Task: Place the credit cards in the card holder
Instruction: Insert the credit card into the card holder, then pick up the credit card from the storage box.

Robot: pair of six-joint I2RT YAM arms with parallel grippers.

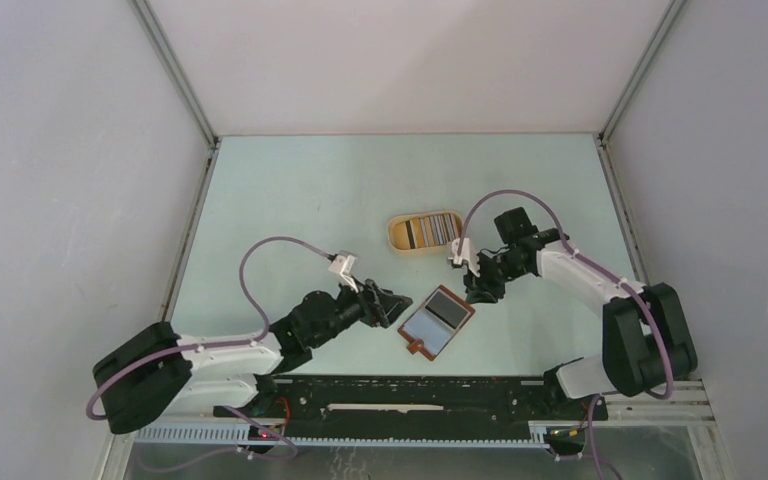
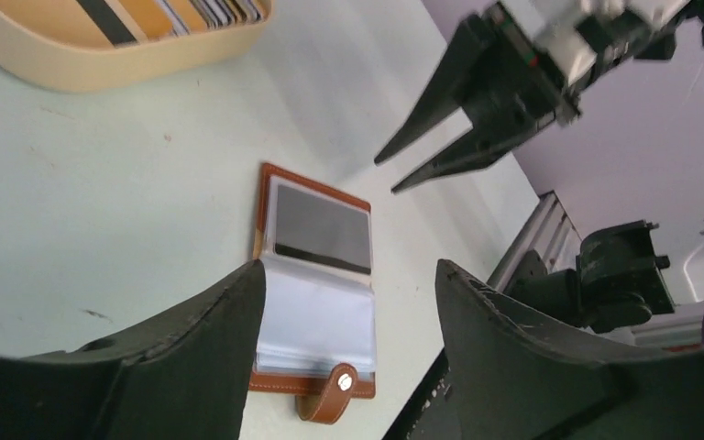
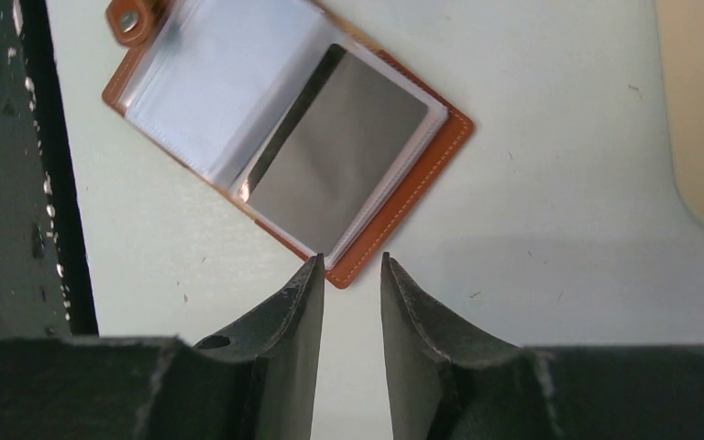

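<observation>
Card holder [image 1: 438, 321] open at lower centre, dark card [image 3: 339, 160] inside, left gripper [image 1: 396, 306] spread wide, empty — right gripper [image 3: 352, 259] narrowly parted, empty, credit cards [image 1: 430, 230] in tray [image 1: 396, 241] above.

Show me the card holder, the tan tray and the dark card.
card holder [image 1: 437, 321], top view, centre fold.
tan tray [image 1: 393, 234], top view, left rim.
dark card [image 3: 339, 151], right wrist view, its face.

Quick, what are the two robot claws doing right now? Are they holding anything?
Left gripper: open wide, holding nothing.
Right gripper: open just a little, holding nothing.
</observation>
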